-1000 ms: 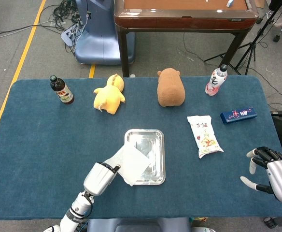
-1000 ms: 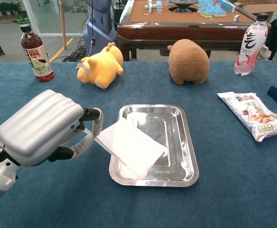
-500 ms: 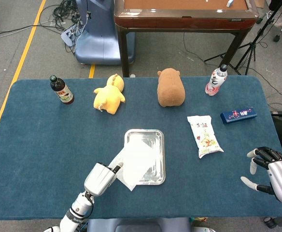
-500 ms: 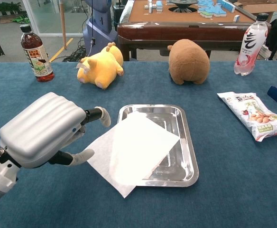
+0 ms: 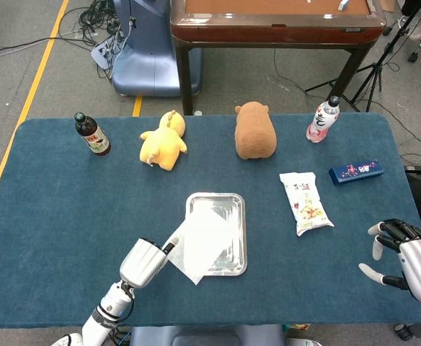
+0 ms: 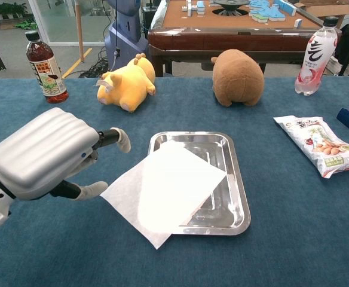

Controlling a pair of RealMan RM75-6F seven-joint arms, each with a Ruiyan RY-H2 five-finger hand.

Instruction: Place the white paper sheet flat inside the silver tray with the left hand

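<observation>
The white paper sheet (image 5: 200, 244) (image 6: 162, 191) lies spread over the left half of the silver tray (image 5: 235, 205) (image 6: 229, 197). Its left and near corners hang over the tray's rim onto the blue cloth. My left hand (image 5: 144, 261) (image 6: 43, 154) hovers just left of the sheet with fingers apart and nothing in it; its thumb tip is right at the paper's left corner. At the table's near right corner my right hand (image 5: 405, 258) hovers with fingers spread, holding nothing; only the head view shows it.
Along the far side stand a brown sauce bottle (image 5: 91, 134), a yellow plush (image 5: 164, 140), a brown plush (image 5: 254, 130) and a pink drink bottle (image 5: 322, 119). A snack bag (image 5: 306, 202) and a blue box (image 5: 355, 171) lie right of the tray.
My left hand let go of the sheet, which dropped flat across the tray's left side. The hand then drew back to the left. The right hand stayed still.
</observation>
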